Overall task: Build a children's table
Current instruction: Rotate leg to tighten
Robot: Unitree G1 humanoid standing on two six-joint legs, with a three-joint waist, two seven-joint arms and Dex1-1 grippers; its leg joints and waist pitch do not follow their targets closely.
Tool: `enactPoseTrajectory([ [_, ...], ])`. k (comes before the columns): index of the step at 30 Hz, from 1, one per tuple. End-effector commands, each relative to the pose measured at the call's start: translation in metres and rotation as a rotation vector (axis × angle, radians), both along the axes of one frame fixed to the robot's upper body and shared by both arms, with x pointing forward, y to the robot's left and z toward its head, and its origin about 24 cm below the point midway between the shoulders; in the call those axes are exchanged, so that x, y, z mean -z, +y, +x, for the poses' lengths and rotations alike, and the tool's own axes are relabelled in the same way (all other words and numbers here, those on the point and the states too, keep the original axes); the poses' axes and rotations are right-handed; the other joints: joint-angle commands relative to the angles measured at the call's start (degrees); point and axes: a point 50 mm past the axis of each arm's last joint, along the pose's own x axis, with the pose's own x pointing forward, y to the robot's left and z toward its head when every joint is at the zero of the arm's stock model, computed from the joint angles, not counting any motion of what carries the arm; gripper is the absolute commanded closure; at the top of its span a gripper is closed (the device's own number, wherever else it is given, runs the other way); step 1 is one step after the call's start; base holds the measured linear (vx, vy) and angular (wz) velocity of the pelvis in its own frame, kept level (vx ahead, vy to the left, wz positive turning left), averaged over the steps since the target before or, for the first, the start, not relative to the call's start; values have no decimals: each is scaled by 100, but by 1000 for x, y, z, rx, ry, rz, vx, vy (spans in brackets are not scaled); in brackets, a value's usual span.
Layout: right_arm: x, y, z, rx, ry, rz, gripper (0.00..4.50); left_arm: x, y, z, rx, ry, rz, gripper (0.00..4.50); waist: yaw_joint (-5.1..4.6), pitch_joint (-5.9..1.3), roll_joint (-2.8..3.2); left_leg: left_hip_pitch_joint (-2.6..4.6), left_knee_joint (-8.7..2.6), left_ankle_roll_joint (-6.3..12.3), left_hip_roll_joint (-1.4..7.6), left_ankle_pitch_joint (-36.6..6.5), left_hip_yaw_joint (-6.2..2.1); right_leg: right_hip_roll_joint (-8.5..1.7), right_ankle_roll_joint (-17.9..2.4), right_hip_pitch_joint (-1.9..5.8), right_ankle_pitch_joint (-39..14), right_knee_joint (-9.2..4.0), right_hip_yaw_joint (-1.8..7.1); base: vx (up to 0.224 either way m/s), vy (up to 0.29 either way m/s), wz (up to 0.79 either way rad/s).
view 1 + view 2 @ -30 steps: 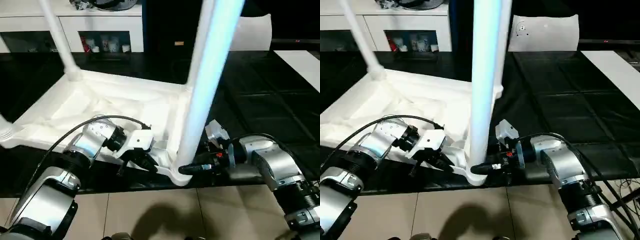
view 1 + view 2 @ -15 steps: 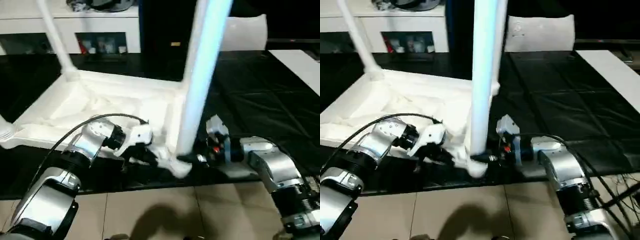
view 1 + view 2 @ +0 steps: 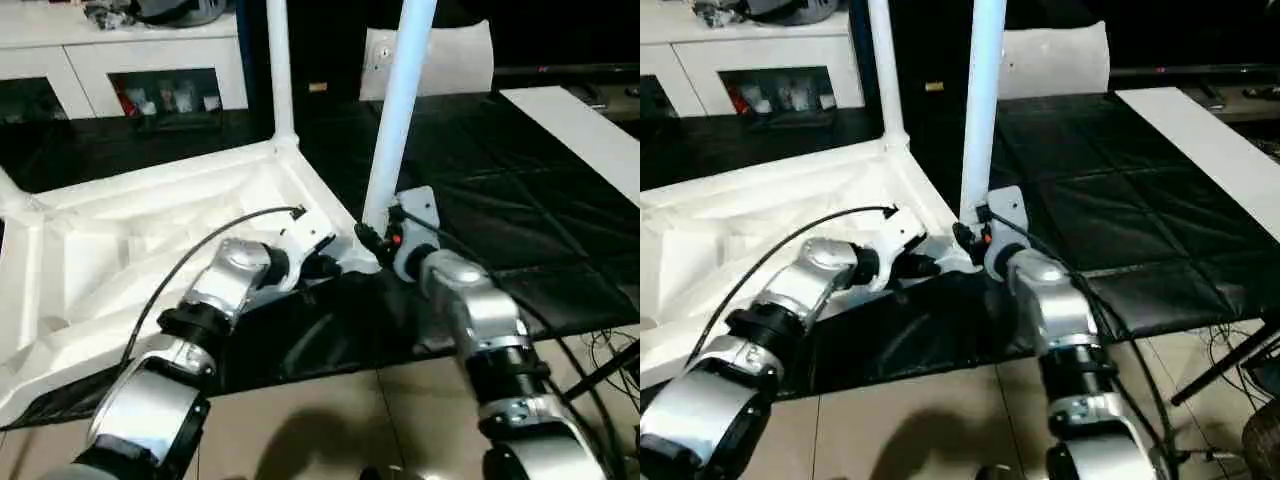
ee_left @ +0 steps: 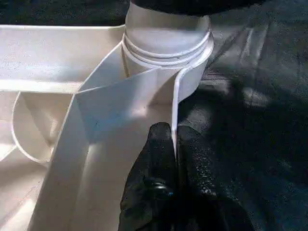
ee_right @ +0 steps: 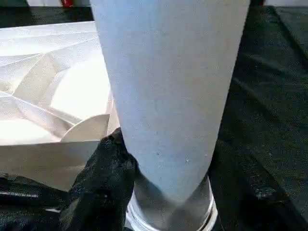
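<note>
The white table top (image 3: 120,240) lies upside down on a black mat, ribs up. One white leg (image 3: 397,120) stands in the near corner socket (image 4: 166,43), and another leg (image 3: 278,70) stands in the far corner. My left gripper (image 3: 325,266) is shut on the thin rim wall just beside that near socket, and its black fingers (image 4: 161,144) pinch the wall. My right gripper (image 3: 368,238) sits at the base of the near leg (image 5: 168,96). One black finger (image 5: 103,183) presses the leg's side, while the other is on the opposite side.
A white cabinet (image 3: 150,60) runs along the back. A flat white panel (image 3: 450,55) leans behind the near leg, and a long white strip (image 3: 570,120) lies at the right. The black mat (image 3: 520,230) ends at tiled floor (image 3: 330,420); cables (image 3: 610,340) hang at the right.
The table has swung round with both grippers still on it. Its near corner and leg now sit farther from the mat's front edge. Both arms reach further forward, and the camera has shifted.
</note>
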Motion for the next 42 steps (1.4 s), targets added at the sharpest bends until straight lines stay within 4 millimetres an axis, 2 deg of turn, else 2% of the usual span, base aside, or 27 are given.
enactPoseTrajectory([
  [1, 9, 25, -11, -126, 35, 72, 185, -25, -12, 10, -4, -130, -22, 450, 25, -369, -19, -63, -381, 352, -81, -993, 85, -252, -652, 383, -2304, -461, 190, 0, 0, 0],
  [5, 2, 12, -12, -166, -29, 96, 144, -26, -6, 8, 57, -153, -22, 450, 45, -390, -16, -76, -374, 440, -63, -941, 86, -261, -745, 405, -2001, -422, 213, 0, 0, 0],
  [6, 0, 7, -13, -189, -47, 98, 138, -26, -3, 6, 88, -149, -17, 450, 35, -397, -13, -101, -376, 454, -60, -825, 78, -259, -821, 424, -1773, -386, 216, 0, 0, 0],
  [8, -5, -3, -15, -249, -83, 97, 126, -25, 2, 3, 164, -155, -7, 450, 51, -414, -18, -104, -350, 552, -59, -717, 88, -261, -930, 437, -1457, -354, 230, 0, 0, 0],
  [9, -6, -7, -17, -273, -94, 94, 101, -25, 4, 2, 186, -154, -6, 450, 47, -417, -16, -114, -349, 566, -53, -649, 88, -265, -988, 441, -1315, -329, 238, 0, 0, 0],
  [10, -9, -17, -21, -354, -118, 74, 94, -25, 7, -3, 285, -158, -3, 450, 64, -427, -44, -125, -332, 642, -64, -537, 94, -264, -1088, 462, -1120, -301, 241, 0, 0, 0],
  [12, -10, -21, -23, -394, -122, 61, 89, -25, 9, -6, 326, -149, 0, 450, 78, -433, -42, -123, -321, 718, -45, -509, 100, -273, -1174, 447, -962, -278, 250, 0, 0, 0],
  [14, -10, -31, -31, -522, -125, 27, 57, -24, 15, -11, 440, -138, 37, 450, 95, -435, -37, -125, -316, 728, -44, -519, 100, -274, -1203, 438, -971, -279, 245, 0, 0, 0],
  [17, -10, -41, -41, -683, -88, -7, 36, -24, 21, -17, 563, -102, 56, 450, 190, -411, -42, -95, -317, 770, -11, -628, 127, -257, -1187, 413, -1128, -292, 253, 0, 0, 0],
  [18, -10, -44, -44, -742, -72, -12, 36, -24, 23, -19, 613, -80, 70, 450, 232, -407, -37, -92, -322, 741, 3, -649, 129, -267, -1195, 406, -1171, -287, 252, 0, 0, 0],
  [19, -11, -46, -46, -787, -58, -14, 14, -24, 25, -21, 657, -62, 86, 450, 268, -402, -37, -89, -326, 712, 14, -706, 127, -264, -1157, 401, -1267, -292, 245, 0, 0, 0],
  [21, -11, -47, -47, -821, -48, -17, 2, -24, 27, -23, 692, -48, 99, 450, 333, -398, -42, -64, -329, 652, 22, -777, 137, -278, -1125, 378, -1422, -306, 254, 0, 0, 0],
  [25, -12, -47, -50, -919, -28, -29, 0, -24, 29, -27, 779, -20, 131, 450, 400, -402, -59, -46, -336, 553, 19, -855, 136, -279, -1131, 379, -1444, -288, 257, 0, 0, 0],
  [27, -13, -47, -52, -964, -13, -17, 0, -24, 29, -28, 809, -10, 139, 450, 432, -396, -62, -56, -336, 540, 11, -851, 138, -279, -1028, 381, -1599, -309, 254, 0, 0, 0],
  [28, -14, -46, -56, -1063, 24, 6, 0, -26, 28, -30, 865, 1, 162, 450, 449, -400, -76, -61, -335, 549, 10, -830, 136, -280, -1003, 387, -1640, -308, 251, 0, 0, 0],
  [30, -15, -45, -57, -1087, 34, 10, 28, -26, 28, -30, 880, 5, 169, 450, 456, -400, -84, -75, -333, 559, 12, -804, 132, -278, -971, 386, -1665, -305, 251, 0, 0, 0],
  [31, -15, -45, -58, -1098, 38, 11, 28, -26, 28, -30, 889, 7, 171, 450, 458, -401, -83, -75, -333, 551, 13, -789, 129, -276, -973, 385, -1653, -298, 248, 0, 0, 0],
  [32, -14, -45, -59, -1116, 52, 13, 46, -27, 27, -30, 898, 8, 175, 450, 459, -396, -104, -80, -332, 546, 7, -781, 134, -277, -954, 386, -1696, -309, 245, 0, 0, 0],
  [33, -13, -44, -59, -1131, 65, 16, 46, -27, 27, -30, 904, 9, 179, 450, 467, -401, -92, -78, -334, 536, 10, -747, 128, -279, -949, 387, -1730, -308, 242, 0, 0, 0],
  [34, -13, -44, -60, -1141, 74, 18, 68, -28, 27, -30, 907, 10, 181, 450, 472, -408, -92, -78, -328, 536, 12, -694, 129, -277, -957, 386, -1671, -298, 247, 0, 0, 0],
  [36, -13, -43, -60, -1153, 86, 26, 71, -28, 27, -29, 909, 9, 186, 450, 484, -408, -101, -75, -327, 525, 19, -664, 131, -280, -967, 378, -1623, -292, 251, 0, 0, 0],
  [41, -14, -42, -60, -1171, 98, 34, 114, -28, 30, -29, 907, 14, 189, 450, 513, -412, -98, -70, -323, 495, 10, -667, 132, -280, -933, 376, -1678, -292, 249, 0, 0, 0],
  [42, -14, -42, -59, -1173, 99, 36, 118, -28, 30, -29, 907, 16, 189, 450, 513, -409, -118, -80, -319, 492, 2, -663, 136, -278, -927, 381, -1696, -289, 247, 0, 0, 0],
])
